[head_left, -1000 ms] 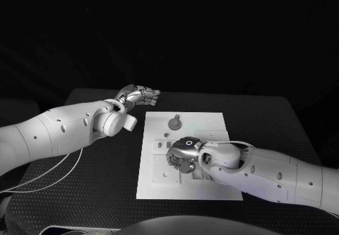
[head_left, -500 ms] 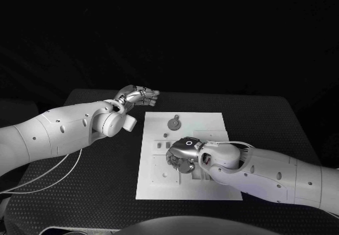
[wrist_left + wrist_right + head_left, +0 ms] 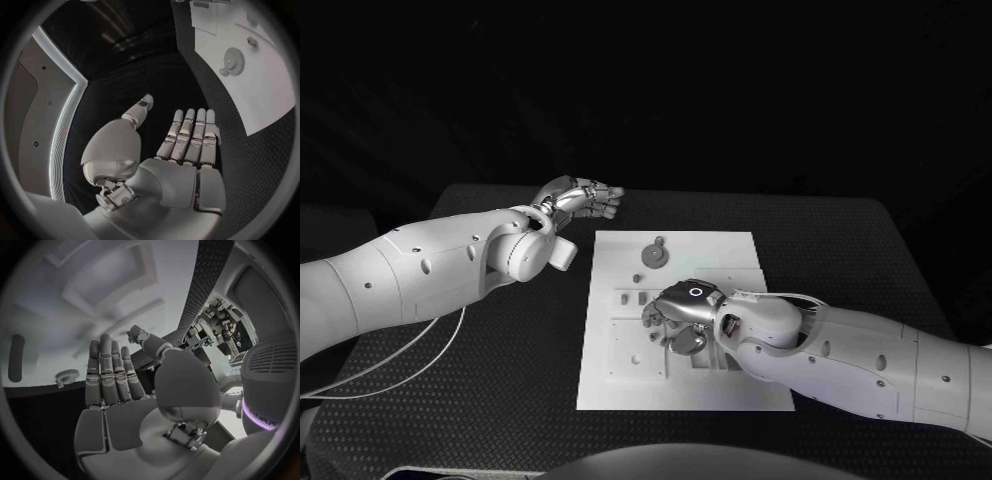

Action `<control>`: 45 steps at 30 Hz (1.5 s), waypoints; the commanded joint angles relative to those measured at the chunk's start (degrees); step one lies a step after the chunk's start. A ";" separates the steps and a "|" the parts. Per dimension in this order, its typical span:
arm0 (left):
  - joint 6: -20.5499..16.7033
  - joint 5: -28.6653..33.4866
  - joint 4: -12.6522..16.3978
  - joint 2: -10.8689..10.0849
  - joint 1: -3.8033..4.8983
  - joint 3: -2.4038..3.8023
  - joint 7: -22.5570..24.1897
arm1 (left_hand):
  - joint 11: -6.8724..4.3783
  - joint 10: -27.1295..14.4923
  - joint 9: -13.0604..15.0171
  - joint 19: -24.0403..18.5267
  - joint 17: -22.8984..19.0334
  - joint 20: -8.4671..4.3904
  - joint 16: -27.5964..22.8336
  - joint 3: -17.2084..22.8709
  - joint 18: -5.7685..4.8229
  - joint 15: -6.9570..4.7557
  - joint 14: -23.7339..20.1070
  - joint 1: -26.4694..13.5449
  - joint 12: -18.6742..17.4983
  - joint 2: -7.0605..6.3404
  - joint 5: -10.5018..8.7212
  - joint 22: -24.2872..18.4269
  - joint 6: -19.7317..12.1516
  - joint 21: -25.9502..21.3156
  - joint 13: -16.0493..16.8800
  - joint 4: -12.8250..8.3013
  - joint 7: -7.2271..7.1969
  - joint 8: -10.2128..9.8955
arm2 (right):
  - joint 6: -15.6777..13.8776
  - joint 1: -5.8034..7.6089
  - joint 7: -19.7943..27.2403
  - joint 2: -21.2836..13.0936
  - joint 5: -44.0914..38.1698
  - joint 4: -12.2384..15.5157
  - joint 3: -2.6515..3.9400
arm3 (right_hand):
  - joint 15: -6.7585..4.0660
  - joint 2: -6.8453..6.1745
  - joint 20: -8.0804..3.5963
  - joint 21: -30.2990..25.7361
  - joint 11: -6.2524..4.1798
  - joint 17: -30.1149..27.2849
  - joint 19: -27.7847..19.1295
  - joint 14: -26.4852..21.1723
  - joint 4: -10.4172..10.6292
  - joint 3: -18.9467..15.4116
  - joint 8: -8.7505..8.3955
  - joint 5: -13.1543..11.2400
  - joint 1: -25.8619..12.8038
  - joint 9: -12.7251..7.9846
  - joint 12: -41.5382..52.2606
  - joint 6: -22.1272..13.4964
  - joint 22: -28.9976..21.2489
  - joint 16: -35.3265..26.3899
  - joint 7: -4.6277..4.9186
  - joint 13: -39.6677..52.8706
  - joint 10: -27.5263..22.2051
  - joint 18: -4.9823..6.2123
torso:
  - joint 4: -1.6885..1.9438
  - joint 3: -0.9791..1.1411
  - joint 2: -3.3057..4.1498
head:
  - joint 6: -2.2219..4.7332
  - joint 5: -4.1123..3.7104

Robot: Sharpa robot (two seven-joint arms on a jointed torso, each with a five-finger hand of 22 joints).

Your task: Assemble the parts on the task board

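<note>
- The right hand (image 3: pixel 678 312) hangs over the middle of the task board (image 3: pixel 733 390), palm down. In the right wrist view its fingers (image 3: pixel 107 375) lie straight and side by side with the thumb apart, and nothing sits in the palm: it is spread open and holds nothing.
- The left hand (image 3: pixel 583 196) is off the board, above the black table (image 3: pixel 473 400) near the board's far left corner. In the left wrist view its fingers (image 3: pixel 187 135) are stretched flat and together, thumb out to the side, and it too is open with nothing held.
- The right hand and forearm cover much of the board's middle and near right part, so what lies under them cannot be made out.
- The parts beside the right hand are small and partly shadowed; their shapes and whether they are seated are hard to tell.
- The task board is a white rectangular plate, lying flat in the middle of the table, with shallow recesses and slots in its surface.
- A round toothed gear (image 3: pixel 656 251) with a small tab lies on the board's far part, well apart from the right hand; it also shows in the left wrist view (image 3: pixel 234 62) and the right wrist view (image 3: pixel 67 376).
</note>
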 commanded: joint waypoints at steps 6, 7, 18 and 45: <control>0.68 0.23 0.16 -0.17 0.08 0.04 0.37 | 0.07 0.07 0.06 0.44 0.08 -0.05 -0.23 0.06 0.59 0.05 -0.41 0.18 0.25 -0.27 -0.06 -0.11 -0.46 0.14 -0.11 -0.43 2.54 0.17 | -4.09 1.72 0.46 -3.76 0.94 3.15 0.43 | -0.26 -0.24 -0.09 0.58 -0.38 0.49 0.00 0.29 0.17 -0.17 0.13 -0.02 0.24 0.03 1.05 0.05 1.52 0.34 0.48 0.31 0.48 -0.69 | 0.05 0.00 -0.01 | 0.33 -0.34; 0.68 0.23 0.16 -0.21 0.08 0.04 0.39 | 0.07 0.06 0.06 0.44 0.08 -0.05 -0.23 0.06 0.59 0.05 -0.41 0.18 0.25 -0.27 -0.06 -0.11 -0.46 0.14 -0.11 -0.43 2.54 0.17 | -4.27 2.05 0.56 -4.38 1.29 3.55 0.71 | -0.51 -0.19 -0.15 0.92 -0.68 0.65 0.39 0.73 0.15 -0.15 0.21 -0.02 0.32 0.03 1.36 0.08 1.54 0.64 0.58 0.48 1.01 -0.57 | 0.00 0.00 0.00 | 0.43 -0.37; -0.26 0.23 0.10 -0.52 0.08 0.04 1.23 | -0.15 0.41 0.15 0.57 0.22 -0.14 -0.12 0.17 0.55 -0.34 -0.23 0.36 0.44 -0.20 -0.06 -0.23 -0.17 0.16 -0.16 -0.50 2.43 0.40 | -0.26 6.72 -1.04 -12.60 0.83 6.46 3.32 | -2.18 -2.57 -0.53 4.06 -2.22 1.79 3.19 3.74 1.93 -1.11 0.81 -0.03 -3.12 -0.14 2.91 0.20 1.42 2.71 0.85 1.69 4.06 0.27 | -0.17 0.02 0.02 | 1.21 -0.86; 0.16 0.23 -0.58 -0.23 0.07 0.03 1.11 | -0.20 0.43 0.16 0.59 0.22 -0.19 -0.22 0.15 0.47 -0.39 -0.40 0.32 0.42 -0.25 -0.07 -0.31 -0.15 0.15 -0.23 -0.49 2.41 0.44 | 4.70 5.80 -2.36 -11.31 -1.37 0.84 2.34 | -0.77 -4.82 -0.23 4.87 -0.37 2.23 0.38 1.30 5.79 0.02 1.07 -0.03 -4.88 -0.68 1.53 -2.51 1.48 2.70 -0.32 0.81 -1.72 0.08 | 0.08 -0.02 0.01 | 1.06 -0.83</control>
